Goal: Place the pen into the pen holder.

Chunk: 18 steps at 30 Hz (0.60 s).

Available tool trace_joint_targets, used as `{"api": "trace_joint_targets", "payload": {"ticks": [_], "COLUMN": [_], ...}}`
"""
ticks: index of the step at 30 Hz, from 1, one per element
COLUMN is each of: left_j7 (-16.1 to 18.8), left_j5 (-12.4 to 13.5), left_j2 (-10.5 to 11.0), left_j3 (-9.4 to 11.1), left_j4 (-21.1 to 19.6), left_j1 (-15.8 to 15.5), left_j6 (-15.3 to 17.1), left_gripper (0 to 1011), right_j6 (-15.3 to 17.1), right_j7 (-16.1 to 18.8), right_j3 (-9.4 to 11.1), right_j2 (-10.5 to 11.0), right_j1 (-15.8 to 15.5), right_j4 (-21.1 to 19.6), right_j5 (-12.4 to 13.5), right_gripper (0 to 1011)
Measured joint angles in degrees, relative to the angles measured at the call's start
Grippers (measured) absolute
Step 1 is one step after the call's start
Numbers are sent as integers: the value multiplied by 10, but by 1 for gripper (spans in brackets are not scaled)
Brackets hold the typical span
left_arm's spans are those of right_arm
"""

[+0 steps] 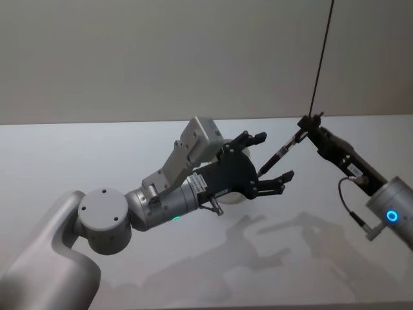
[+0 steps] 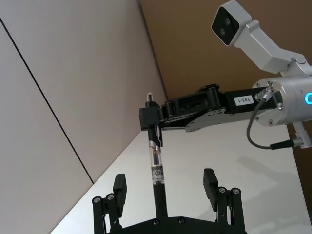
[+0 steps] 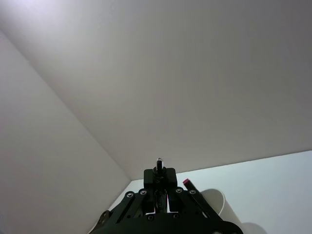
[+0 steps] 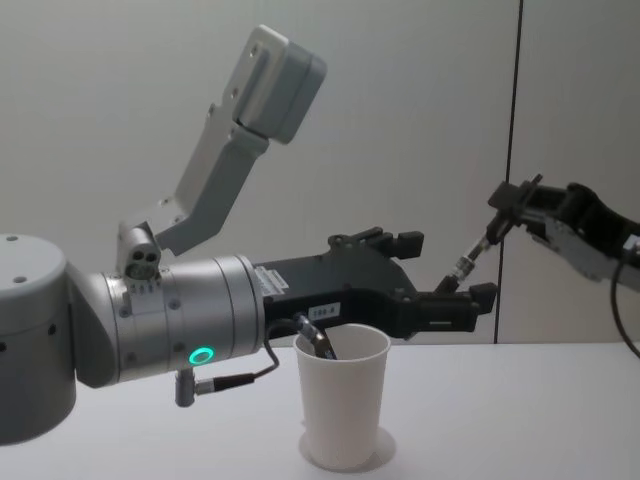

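White table (image 4: 520,420): one cup (image 4: 343,395); right gripper (image 4: 512,203) pinches one pen (image 4: 475,250), left gripper (image 4: 440,275) apparently spread.

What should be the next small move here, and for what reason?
Probably the right gripper should draw the pen away from the left gripper. The right gripper is shut on the pen's upper end, and the lower end hangs between the left gripper's open fingers, which do not touch it. The white paper cup stands below.

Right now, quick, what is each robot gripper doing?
Left gripper: open, holding nothing, above the plain white paper cup.
Right gripper: closed on the slim black pen.
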Motion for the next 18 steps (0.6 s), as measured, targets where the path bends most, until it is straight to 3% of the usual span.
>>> {"api": "trace_joint_targets", "payload": {"ticks": [18], "left_j7": [0], "left_j5": [0], "left_j2": [0], "left_j3": [0], "left_j4": [0], "left_j1": [0], "left_j6": [0], "left_gripper": [1003], "right_j6": [-23], "right_j7": [28], "right_j3": [-1], "right_j2": [2], "right_j1": [83], "right_j4": [61], "right_j5": [-90], "right_gripper": [144]}}
